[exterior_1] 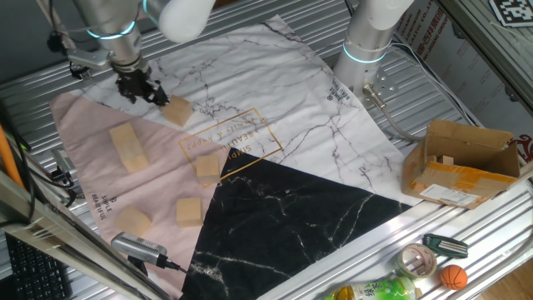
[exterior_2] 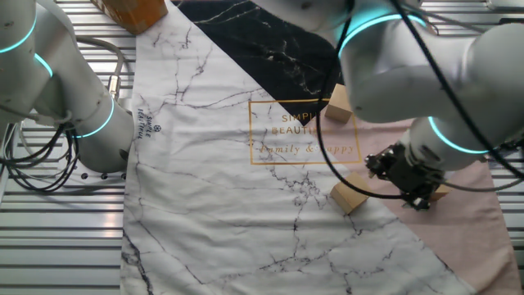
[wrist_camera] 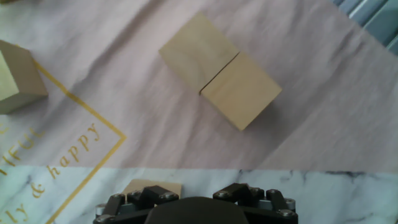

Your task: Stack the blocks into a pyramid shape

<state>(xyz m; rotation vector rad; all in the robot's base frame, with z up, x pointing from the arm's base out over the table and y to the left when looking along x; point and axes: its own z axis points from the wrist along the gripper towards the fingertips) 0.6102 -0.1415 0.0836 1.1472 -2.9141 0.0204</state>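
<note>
the gripper [exterior_1: 141, 88] hangs low over the far left part of the cloth [exterior_1: 250, 75], near the line where the white marbled part meets the pink part. whether its fingers are apart or closed cannot be told: in the hand view only the dark base of the gripper [wrist_camera: 196, 208] shows at the bottom edge, and in the other fixed view the gripper [exterior_2: 409, 182] is a dark cluster with no clear gap.

the nearest block [exterior_1: 176, 111] lies just beside the gripper, on the white marbled part, tilted to the printed lines. in the other fixed view the same block [exterior_2: 350, 195] sits just to the left of the fingers, apart from them as far as can be seen. in the hand view a sliver of it [wrist_camera: 152, 188] peeks out at the bottom, right by the gripper's base.

two more blocks lie touching side by side as a pair [exterior_1: 128, 147] on the pink part, in front of the gripper; the hand view shows the pair [wrist_camera: 219, 71] with a thin seam between them. another block [exterior_1: 207, 168] sits by the corner of the gold printed frame [exterior_1: 229, 142]. two more blocks rest further toward the near edge of the pink part, one [exterior_1: 189, 212] by the black marbled part and one [exterior_1: 133, 222] to its left. none is stacked on another.
</note>
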